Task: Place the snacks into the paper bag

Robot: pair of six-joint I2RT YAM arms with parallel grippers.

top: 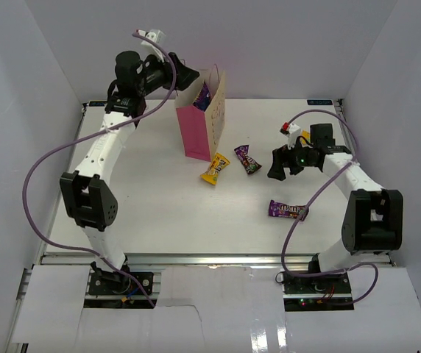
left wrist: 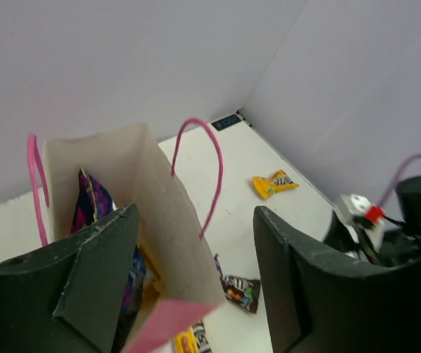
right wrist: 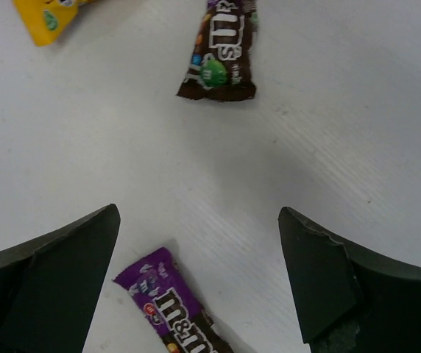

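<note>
The paper bag (top: pixel 199 125) is stood upright toward 12 o'clock on the desk (top: pixel 159 213), with its mouth open and its pink handles (left wrist: pixel 214 169) raised. The left hand (top: pixel 188 76) is held over that mouth, at 11 o'clock from the bag. Its fingers are spread and nothing is pinched between them. Inside the bag a dark purple-and-blue wrapper (left wrist: pixel 93 202) is seen against the wall.

Other snacks lie on the desk. A yellow packet (top: pixel 215 168) is found just beside the bag's base at 5 o'clock. A dark brown packet (top: pixel 246 159) is placed near it at 2 o'clock. A purple packet (top: pixel 287 210) is set well apart at 4 o'clock. A second yellow packet (left wrist: pixel 275 184) is seen near the right arm.

The right hand (top: pixel 278 168) is held above the desk at 12 o'clock from the purple packet, spread wide with nothing gripped.
</note>
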